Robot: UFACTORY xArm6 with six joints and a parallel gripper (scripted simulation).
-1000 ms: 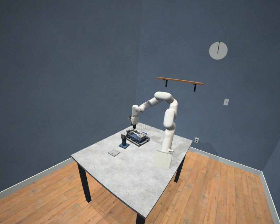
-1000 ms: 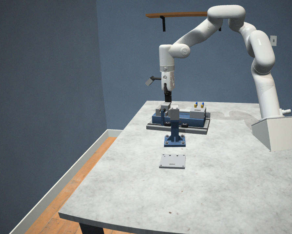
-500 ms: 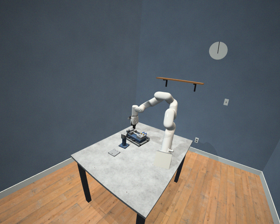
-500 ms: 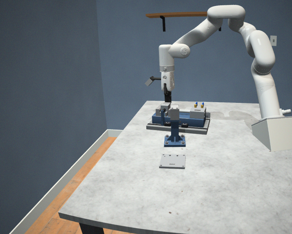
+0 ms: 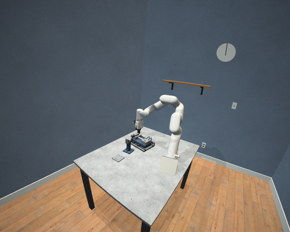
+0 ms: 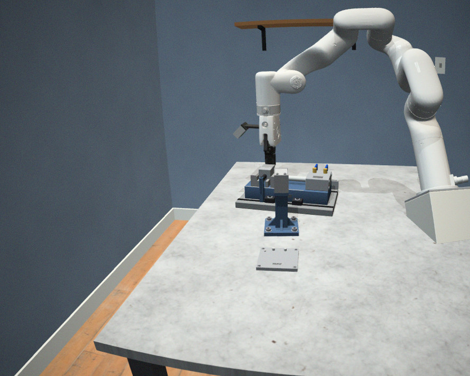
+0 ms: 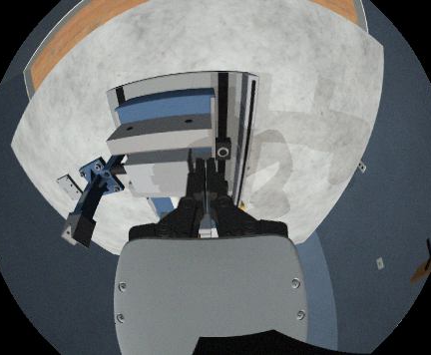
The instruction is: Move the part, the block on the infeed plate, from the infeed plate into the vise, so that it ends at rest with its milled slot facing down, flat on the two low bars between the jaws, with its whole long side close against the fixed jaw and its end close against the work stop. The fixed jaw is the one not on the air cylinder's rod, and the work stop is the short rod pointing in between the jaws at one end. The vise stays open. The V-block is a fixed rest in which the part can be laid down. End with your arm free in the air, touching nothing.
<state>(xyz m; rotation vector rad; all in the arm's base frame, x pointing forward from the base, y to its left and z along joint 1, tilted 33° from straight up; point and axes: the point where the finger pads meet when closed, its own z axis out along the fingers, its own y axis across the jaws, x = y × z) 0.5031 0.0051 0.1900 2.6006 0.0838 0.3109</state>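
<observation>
Table top [image 6: 349, 291]: mottled grey, stone-like, matt, with small dark flecks. Infeed plate [image 6: 277, 258]: pale grey metal, flat, dull sheen, screw heads at corners. V-block [image 6: 282, 210] post and foot: blue painted metal, satin. Vise [image 6: 287, 193]: blue painted body, light grey bare-metal jaw blocks, dark base rails. Arm [image 6: 423, 92] shells: smooth white plastic, softly glossy. Gripper [image 6: 270, 155]: fingers matt black; housing pale grey, smooth. Pedestal [image 6: 466, 226]: off-white, matt. Floor [image 5: 227, 199]: warm wooden planks, visible grain. Wall shelf [image 5: 186, 83]: wood board on black brackets. Walls: matt blue-grey paint.
</observation>
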